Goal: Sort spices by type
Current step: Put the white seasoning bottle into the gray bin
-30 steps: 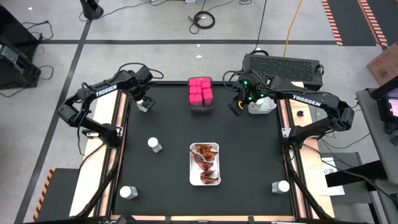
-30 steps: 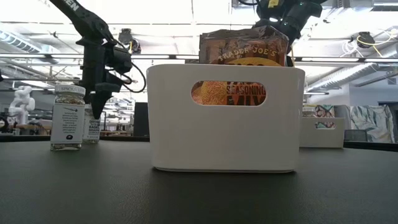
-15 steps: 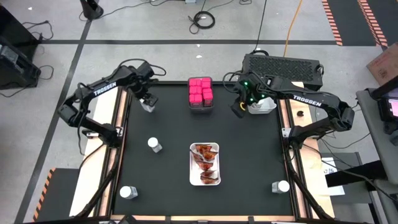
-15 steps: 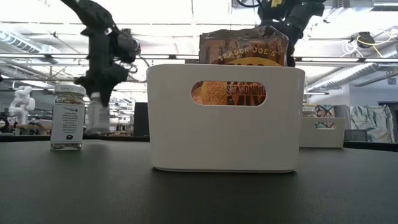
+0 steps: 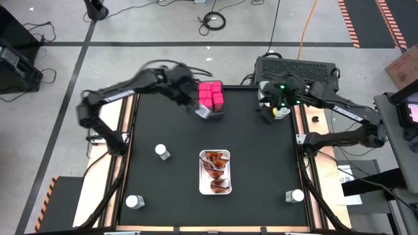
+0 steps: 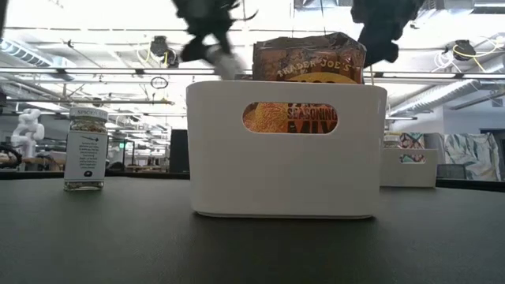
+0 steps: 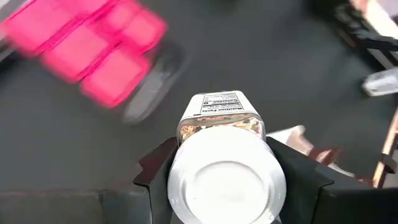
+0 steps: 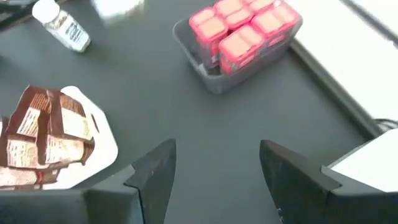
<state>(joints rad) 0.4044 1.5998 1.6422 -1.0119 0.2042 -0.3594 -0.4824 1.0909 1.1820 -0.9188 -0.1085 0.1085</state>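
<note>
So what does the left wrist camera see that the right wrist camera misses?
Only the left wrist view shows the left gripper shut on a white-capped jar, its printed label visible close up.

Only the right wrist view shows the right gripper open and empty, and a jar lying on the black table.

Both show the pink boxes and the red-orange packets on their white tray, though the left wrist view catches only a corner of those.
</note>
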